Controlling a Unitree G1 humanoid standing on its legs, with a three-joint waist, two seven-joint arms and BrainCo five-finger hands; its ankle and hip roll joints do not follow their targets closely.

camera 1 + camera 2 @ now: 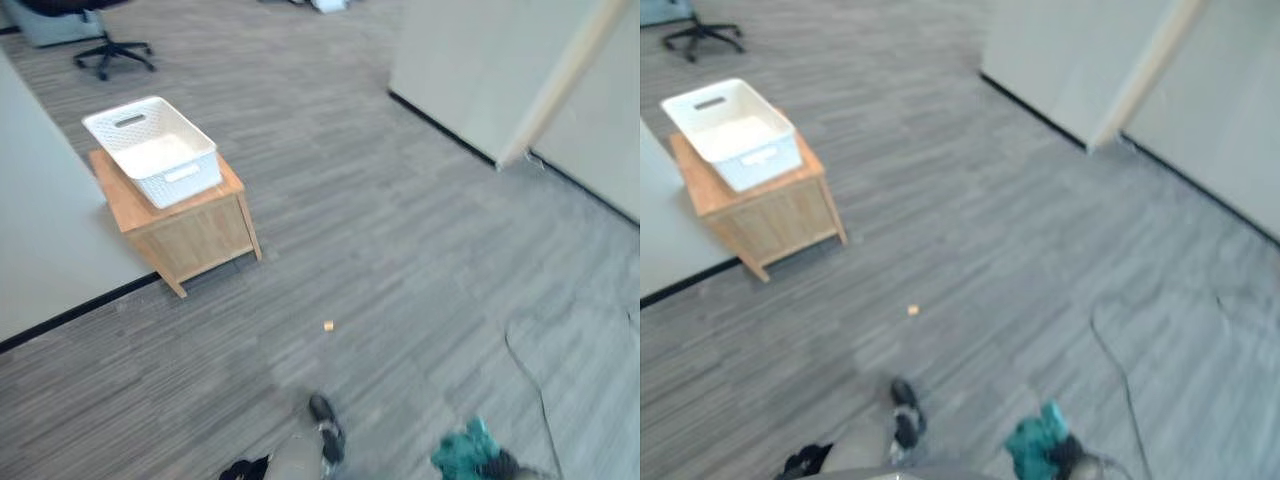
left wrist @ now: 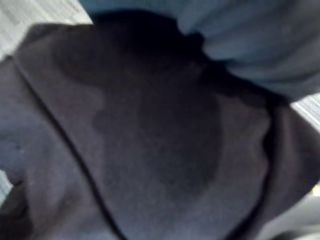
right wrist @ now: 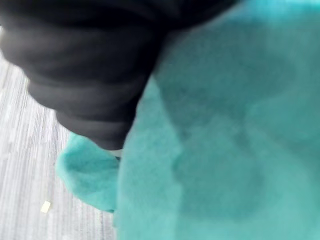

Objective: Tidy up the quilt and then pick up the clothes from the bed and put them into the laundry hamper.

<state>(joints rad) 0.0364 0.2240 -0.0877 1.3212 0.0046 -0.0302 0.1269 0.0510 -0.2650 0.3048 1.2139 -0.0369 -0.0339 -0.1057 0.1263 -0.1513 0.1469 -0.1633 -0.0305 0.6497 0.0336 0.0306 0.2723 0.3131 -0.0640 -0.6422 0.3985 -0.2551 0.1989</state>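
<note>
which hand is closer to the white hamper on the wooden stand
Left. The left hand, carrying dark cloth, sits low in the head views, below the white hamper. The right hand, with the teal cloth, is further right and farther away.

Left and right eye views: head camera, looking down over grey floor (image 1: 400,260); both share the far-left white hamper (image 1: 155,150) on a wooden cabinet (image 1: 190,225) and the far wall (image 1: 1090,60). Left wrist view: pressed against dark cloth (image 2: 150,140). Right wrist view: pressed against teal cloth (image 3: 225,140), floor beyond.
</note>
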